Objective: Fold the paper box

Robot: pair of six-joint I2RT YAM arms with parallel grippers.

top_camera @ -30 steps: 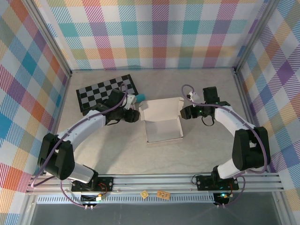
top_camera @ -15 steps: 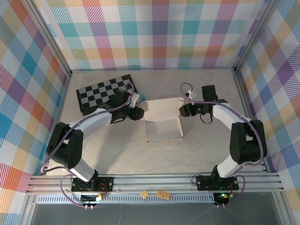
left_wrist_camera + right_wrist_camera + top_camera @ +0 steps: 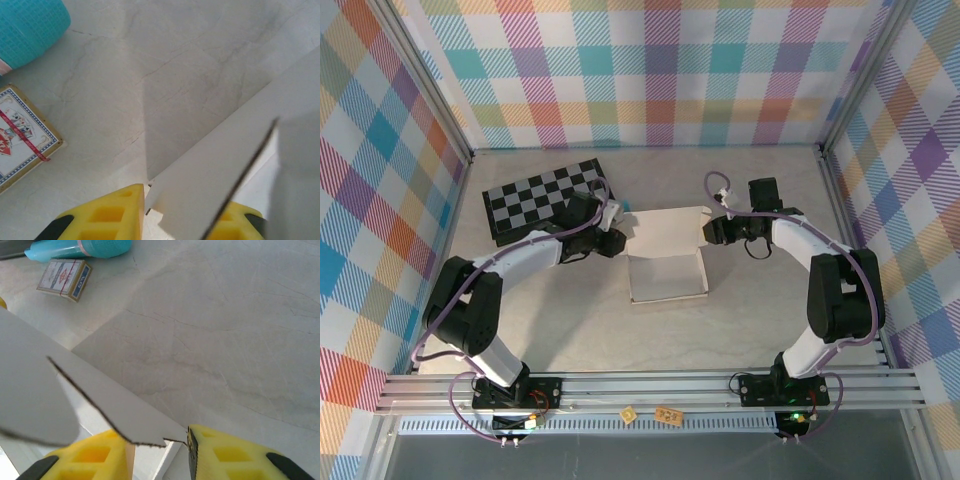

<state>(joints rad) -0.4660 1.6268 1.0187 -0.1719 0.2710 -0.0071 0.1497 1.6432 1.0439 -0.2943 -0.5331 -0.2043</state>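
Arms edged inward | paper box (image 3: 667,275) white, flaps up | left end effector (image 3: 182,217), right end effector (image 3: 157,440) straddle flaps; grip unclear

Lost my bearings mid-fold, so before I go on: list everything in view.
paper box: one, white, middle of the table, part folded
checkerboard: one, black and grey, far left
container: one, teal, lying between checkerboard and box
pack of cards: one, white with red and blue print, beside the container
tags: two, orange, on the front rail
table: one, pale marbled
walls: colourful plaid, around the table
left claw: one, yellow fingers, apart, either side of the box's left flap
right claw: one, yellow fingers, apart, either side of the box's right flap
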